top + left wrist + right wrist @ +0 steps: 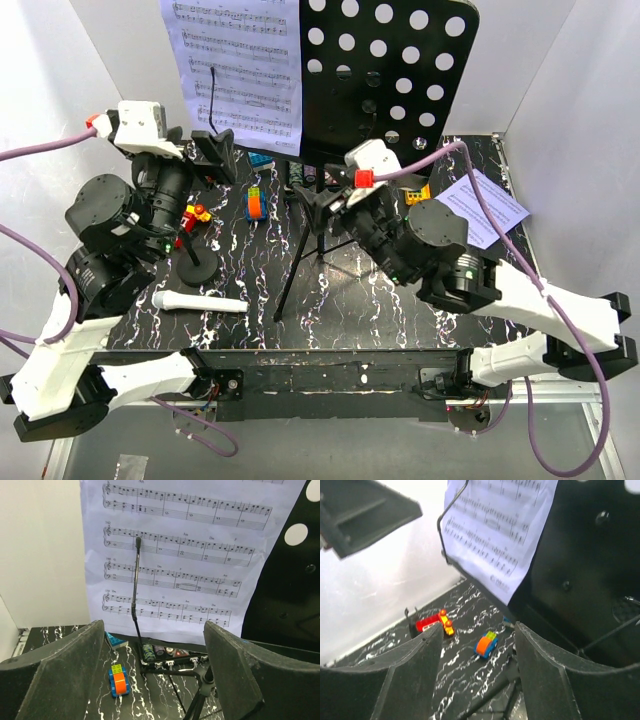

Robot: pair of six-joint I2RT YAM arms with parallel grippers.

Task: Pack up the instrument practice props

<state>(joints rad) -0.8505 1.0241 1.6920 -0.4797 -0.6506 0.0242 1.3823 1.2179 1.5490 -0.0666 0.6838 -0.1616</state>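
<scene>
The black music stand's perforated desk (pixel 400 70) rises at the back on tripod legs (pixel 300 260). A white sheet-music page (pixel 235 65) rests on its left side, with a thin black rod (pixel 136 590) across the front of the page. A second page (pixel 483 207) lies flat on the table at the right. The white microphone (pixel 200 302) lies near the front, beside its black round-base stand (pixel 197 270). My left gripper (pixel 215 150) is open, facing the page (pixel 185 560), and holds nothing. My right gripper (pixel 320 203) is open beside the tripod and is empty too.
A case of poker chips (pixel 170 652) sits under the desk. A blue and orange toy block (pixel 118 680) and a red and yellow toy (pixel 432 622) lie on the black marbled table (pixel 380 310). White walls close in the left, back and right.
</scene>
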